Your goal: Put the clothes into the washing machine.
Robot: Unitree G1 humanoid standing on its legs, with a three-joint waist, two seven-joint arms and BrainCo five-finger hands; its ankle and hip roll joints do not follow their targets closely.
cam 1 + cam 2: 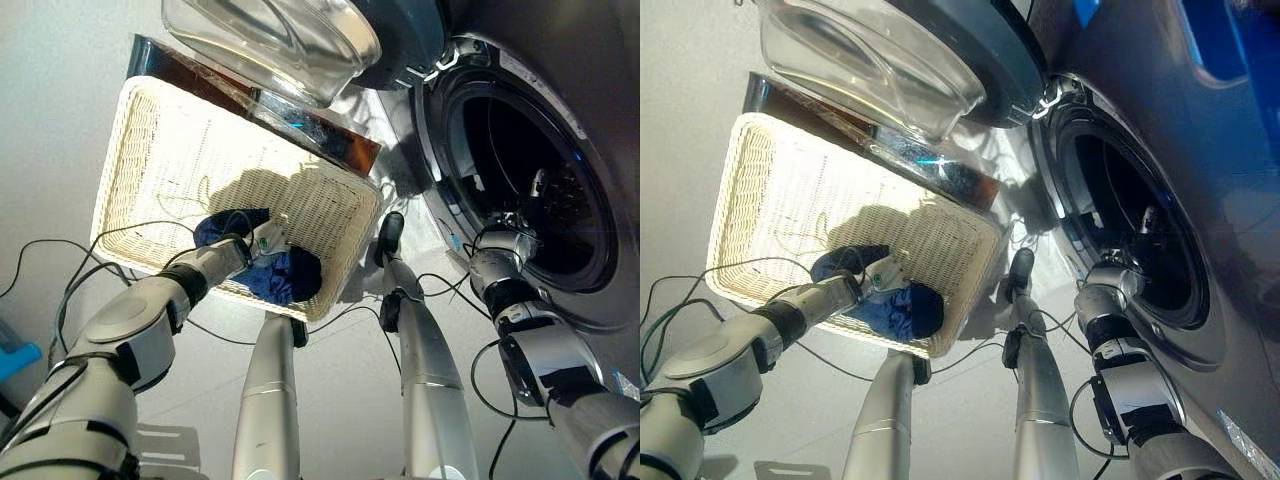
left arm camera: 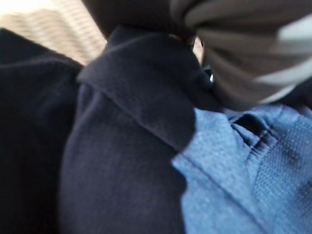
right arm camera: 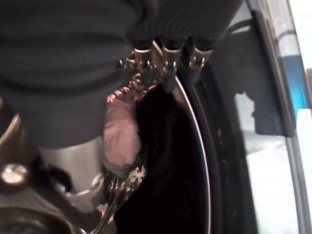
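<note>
A white wicker basket (image 1: 130,150) stands on the floor left of the front-loading washing machine. In its near right corner lies a navy garment (image 1: 225,225), partly sunlit. My left hand (image 1: 262,240) is pressed down on it. Its wrist view shows the navy cloth (image 2: 112,146), part in shadow and part in sunlight (image 2: 234,170), just past the hand's dark cover (image 2: 253,48). My right hand (image 1: 505,242) is at the lower edge of the dark round drum opening (image 1: 530,150). In the right wrist view that hand (image 3: 73,73) sits at the door rim with the black drum beyond.
The washer's open door, with its clear glass bowl (image 1: 270,40), hangs over the basket's far side. A glossy dark brown panel (image 1: 300,125) runs behind the basket. The rest of the basket floor is bare wicker. Pale floor lies between basket and machine.
</note>
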